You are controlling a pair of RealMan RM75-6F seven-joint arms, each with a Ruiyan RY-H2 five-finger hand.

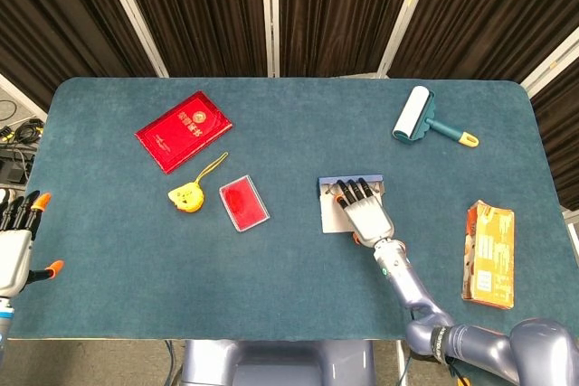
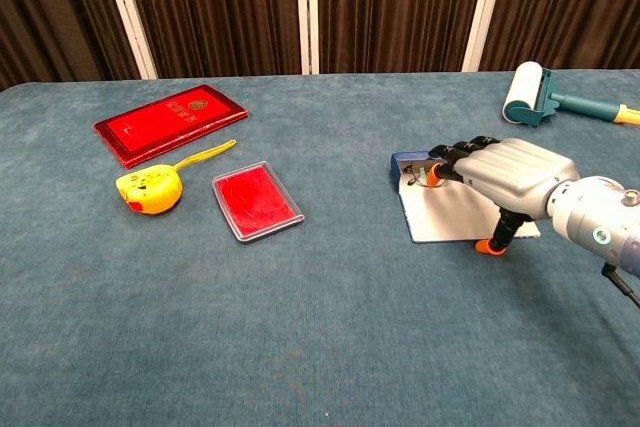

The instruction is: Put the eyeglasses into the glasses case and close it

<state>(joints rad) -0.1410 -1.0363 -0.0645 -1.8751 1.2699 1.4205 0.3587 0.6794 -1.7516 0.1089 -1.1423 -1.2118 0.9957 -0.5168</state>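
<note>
The glasses case [image 2: 448, 219] lies open right of the table's centre, its white lid flat toward me and its blue tray [image 1: 325, 188] on the far side. The eyeglasses [image 2: 411, 180] sit in the blue tray, and only a bit of frame shows at the left. My right hand [image 2: 510, 173] lies palm down over the case, its fingertips [image 1: 353, 189] resting on the glasses and its thumb at the white lid's near edge. Nothing is pinched. My left hand [image 1: 16, 243] hangs off the table's near left corner, fingers apart and empty.
A red booklet [image 1: 184, 130], a yellow tape measure [image 1: 186, 196] and a red card holder [image 1: 244, 202] lie on the left half. A lint roller [image 1: 416, 115] lies at the far right. An orange carton [image 1: 489, 255] lies by the right edge.
</note>
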